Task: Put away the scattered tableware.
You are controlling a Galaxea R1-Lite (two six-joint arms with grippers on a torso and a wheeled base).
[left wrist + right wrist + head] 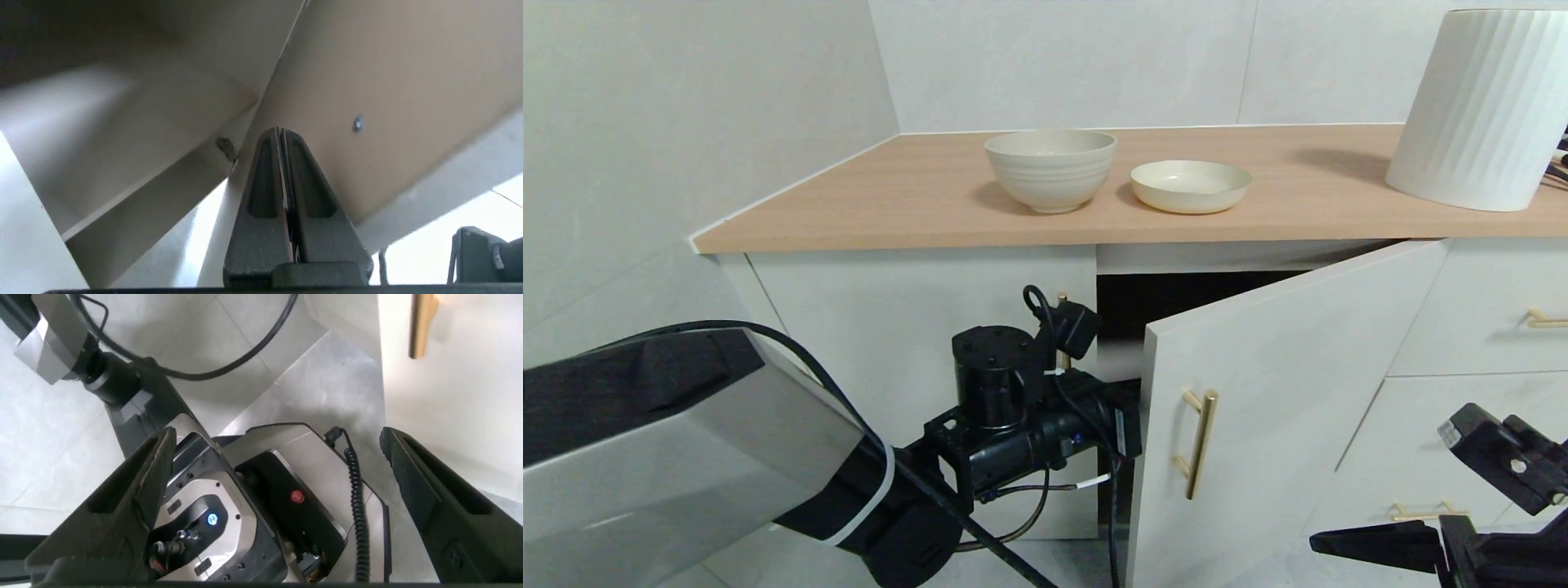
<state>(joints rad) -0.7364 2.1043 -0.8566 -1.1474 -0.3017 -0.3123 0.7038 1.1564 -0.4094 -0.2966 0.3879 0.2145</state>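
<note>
Tableware on tabletop point(915, 204); cabinet door point(1282, 367) ajar.
Ribbed bowl point(1050, 170), shallow dish point(1191, 185): side by side, well above all fingers. Left fingers point(261, 188): pressed together, beside the door's inner face. Right fingers point(433, 498): spread wide, empty, low.

Bowl point(1050, 170) beside dish point(1191, 186) on countertop point(890, 204) (cabinet door point(1274, 392) ajar)

Tiled walls point(686, 122), wood countertop point(915, 196), white cabinets point(915, 310) (one door point(1258, 392) ajar), tiled floor point(756, 565).

Left fingers point(261, 181) together, right fingers point(435, 494) apart
</note>
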